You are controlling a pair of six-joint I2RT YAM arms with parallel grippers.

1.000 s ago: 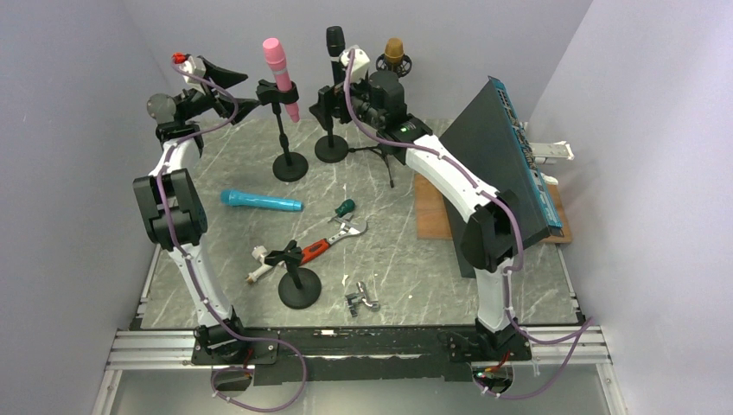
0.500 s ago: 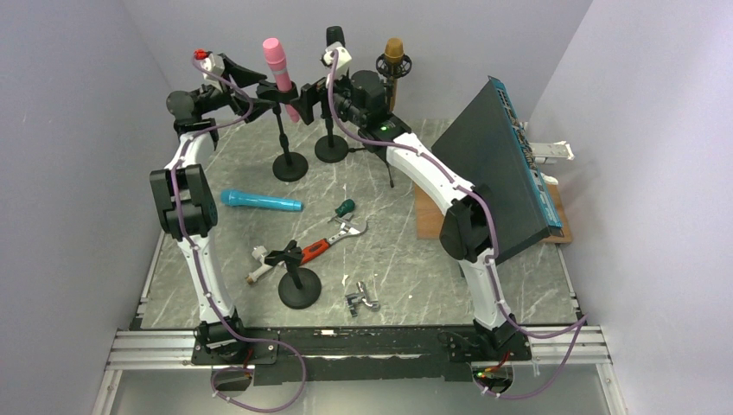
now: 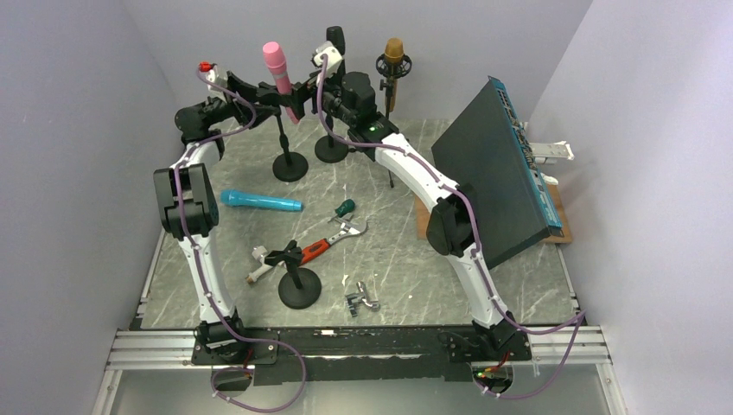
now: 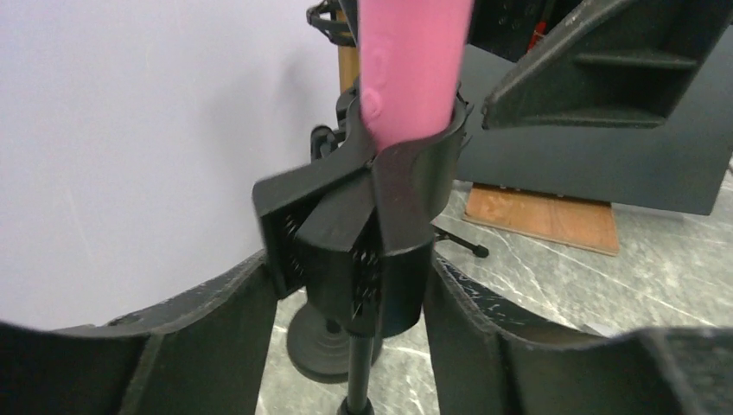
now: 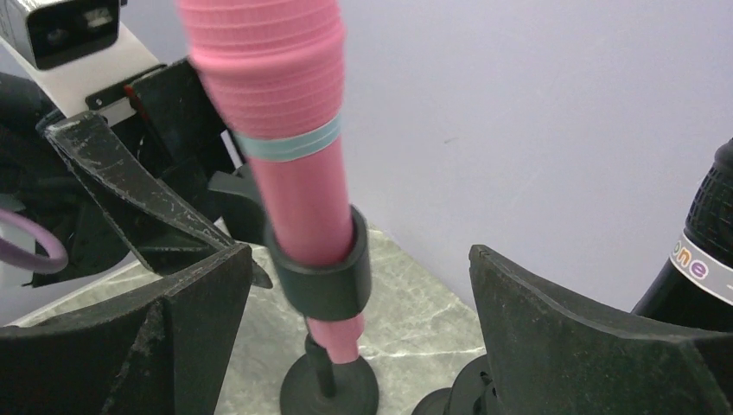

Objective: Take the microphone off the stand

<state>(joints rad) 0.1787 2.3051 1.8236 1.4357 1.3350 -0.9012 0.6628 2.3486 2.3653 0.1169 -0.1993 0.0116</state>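
Nearest you, a spare stand [image 3: 299,290] sits empty on the marble table [image 3: 398,259], beside a red-handled wrench [image 3: 327,245]. A teal microphone [image 3: 259,201] lies flat further left. Beyond them, both arms meet at the pink microphone [image 3: 280,76], which stands slightly tilted in the clip [image 4: 380,216] of its round-based stand [image 3: 290,166], toward the back left of the table. Your left gripper [image 4: 346,285] is closing on the clip, a finger to each side, just under the pink body. Your right gripper [image 5: 360,255] stands wide, its fingers [image 5: 173,346] flanking the microphone at clip height and touching nothing. Farthest back, by the rear wall, a black microphone [image 3: 335,41] and a gold microphone [image 3: 394,50] are upright in their own holders.
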